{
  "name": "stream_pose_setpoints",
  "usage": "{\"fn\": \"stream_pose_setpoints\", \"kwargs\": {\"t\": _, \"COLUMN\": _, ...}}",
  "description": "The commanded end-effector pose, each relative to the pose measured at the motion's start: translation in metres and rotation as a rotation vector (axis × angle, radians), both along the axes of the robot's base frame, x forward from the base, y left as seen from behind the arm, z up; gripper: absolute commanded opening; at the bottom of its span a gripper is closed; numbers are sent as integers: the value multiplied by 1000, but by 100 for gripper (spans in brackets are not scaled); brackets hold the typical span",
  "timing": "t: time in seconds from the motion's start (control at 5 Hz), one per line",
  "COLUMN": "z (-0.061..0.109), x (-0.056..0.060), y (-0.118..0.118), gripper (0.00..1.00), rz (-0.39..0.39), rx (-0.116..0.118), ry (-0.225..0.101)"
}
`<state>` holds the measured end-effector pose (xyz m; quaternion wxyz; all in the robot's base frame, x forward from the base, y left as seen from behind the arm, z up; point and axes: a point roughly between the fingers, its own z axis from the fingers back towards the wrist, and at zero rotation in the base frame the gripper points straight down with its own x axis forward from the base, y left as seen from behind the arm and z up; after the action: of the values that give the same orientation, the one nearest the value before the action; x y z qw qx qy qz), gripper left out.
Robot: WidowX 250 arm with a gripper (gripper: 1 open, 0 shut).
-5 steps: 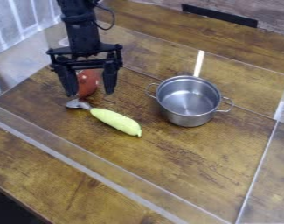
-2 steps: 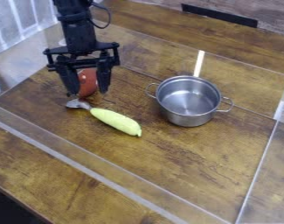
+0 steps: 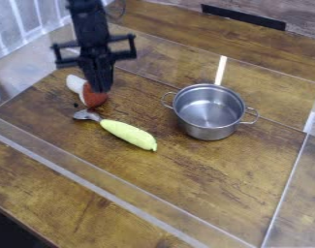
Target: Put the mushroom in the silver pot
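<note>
Where the mushroom (image 3: 90, 94) lies, fingers (image 3: 95, 52) hover above.

The small toy mushroom with a reddish-brown rounded cap and whitish stem (image 3: 90, 93) lies on its side on the wooden tabletop (image 3: 141, 184). The round, shiny steel pot with two little side handles (image 3: 209, 111) stands upright and open, well apart from it.

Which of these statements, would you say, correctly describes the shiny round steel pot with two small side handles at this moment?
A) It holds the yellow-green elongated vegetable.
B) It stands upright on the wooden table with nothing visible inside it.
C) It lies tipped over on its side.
B: the steel pot stands upright, its open top showing only bare metal inside.
</note>
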<state>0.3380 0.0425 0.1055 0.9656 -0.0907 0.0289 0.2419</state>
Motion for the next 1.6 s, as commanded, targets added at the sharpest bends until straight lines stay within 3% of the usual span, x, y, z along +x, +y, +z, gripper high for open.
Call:
{"fn": "stream_pose_setpoints", "kwargs": {"t": 0.0, "z": 62, "x": 12, "y": -22, "gripper": 0, "rz": -18, "rx": -1, "ry": -111}}
{"fn": "stream_pose_setpoints", "kwargs": {"t": 0.2, "z": 64, "x": 19, "y": -41, "gripper": 0, "rz": -26, "rx": -26, "ry": -109}}
{"fn": "stream_pose_setpoints", "kwargs": {"t": 0.4, "z": 55, "x": 19, "y": -39, "gripper": 100, "rz": -7, "rx": -21, "ry": -94}}
{"fn": "stream_pose_setpoints", "kwargs": {"t": 0.6, "z": 45, "x": 19, "y": -28, "gripper": 0, "rz": 21, "rx": -8, "ry": -80}}
{"fn": "stream_pose_setpoints", "kwargs": {"t": 0.8, "z": 34, "x": 17, "y": -17, "gripper": 100, "rz": 48, "rx": 4, "ry": -66}}
{"fn": "stream_pose_setpoints", "kwargs": {"t": 1.4, "z": 0, "x": 16, "y": 16, "gripper": 100, "rz": 158, "rx": 27, "ry": -49}}
